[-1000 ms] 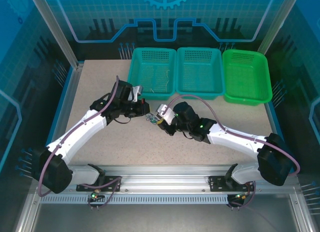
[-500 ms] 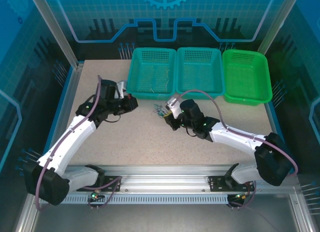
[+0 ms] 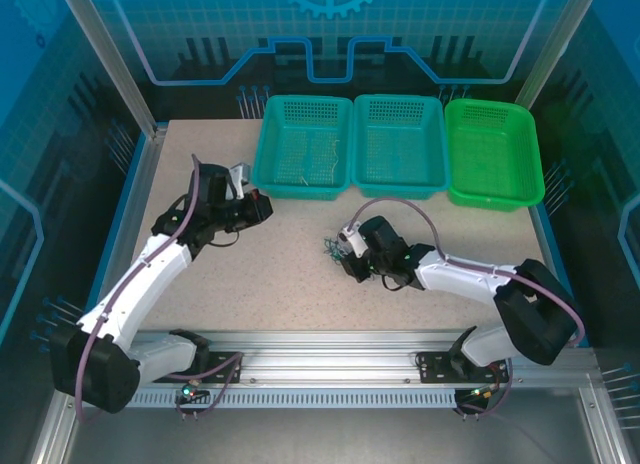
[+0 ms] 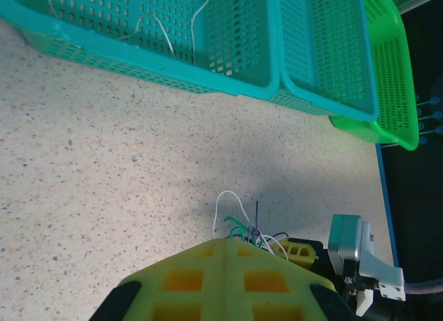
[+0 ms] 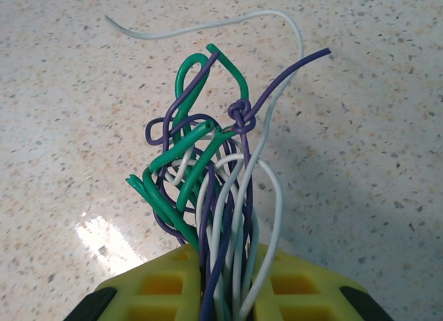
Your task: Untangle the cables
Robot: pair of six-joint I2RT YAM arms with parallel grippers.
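The middle teal basket stands in a row of three at the far edge of the table, with a left teal basket on one side and a green basket on the other.

The cables are a small knot of green, purple and whitish wires. They sit low over the bare table on the near side of the middle teal basket, a little toward its left corner and well apart from it. The right gripper is clamped on them. In the right wrist view the strands run down between its yellow fingers, and the loose ends fan out beyond the tips. One purple wire is knotted around a green loop, and one whitish end curls out farthest from the fingers.

The left gripper hangs to the left of the middle teal basket, just off the near corner of the left teal basket and apart from the bundle. Its yellow pads are pressed together with nothing between them.

A few thin whitish wires lie inside the left teal basket.
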